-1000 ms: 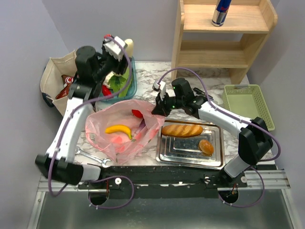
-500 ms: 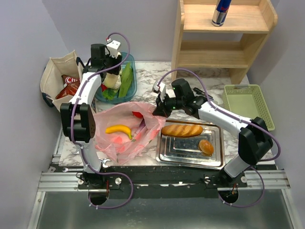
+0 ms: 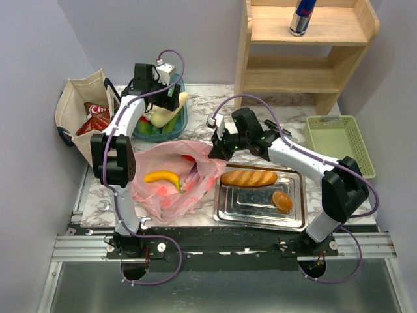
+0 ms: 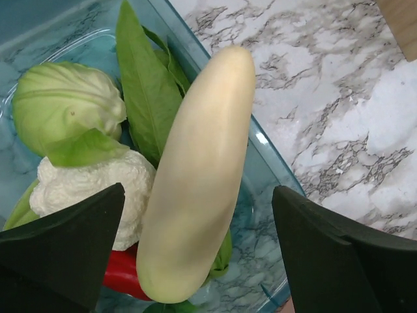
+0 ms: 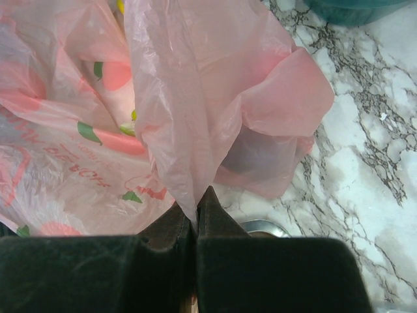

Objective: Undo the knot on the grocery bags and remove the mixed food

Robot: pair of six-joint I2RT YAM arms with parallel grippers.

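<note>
The pink plastic bag [image 3: 171, 179] lies open at the table's middle left, with a banana [image 3: 162, 176] and a red item [image 3: 187, 156] inside; no knot shows. My right gripper [image 3: 217, 146] is shut on the bag's right edge [image 5: 195, 130], its fingers [image 5: 221, 225] pinching the film. My left gripper [image 3: 171, 96] is open over the blue tub [image 3: 159, 129] at the back left. The pale long vegetable [image 4: 208, 117] lies between its spread fingers [image 4: 78, 228], untouched, leaning on the tub's wall [image 4: 264, 215] beside cauliflower [image 4: 91, 182]. The canvas tote [image 3: 77, 107] holds chip bags [image 3: 96, 117].
A metal tray [image 3: 260, 210] by the bag's right side carries a baguette [image 3: 249, 177] and a bun [image 3: 281, 200]. A green basket [image 3: 340, 140] sits at the far right. A wooden shelf [image 3: 306, 55] with a can [image 3: 303, 14] stands behind.
My left arm moved down and toward the front over the blue tub, and the pale vegetable now lies in the tub with the jaws spread. My right gripper kept its hold on the bag.
</note>
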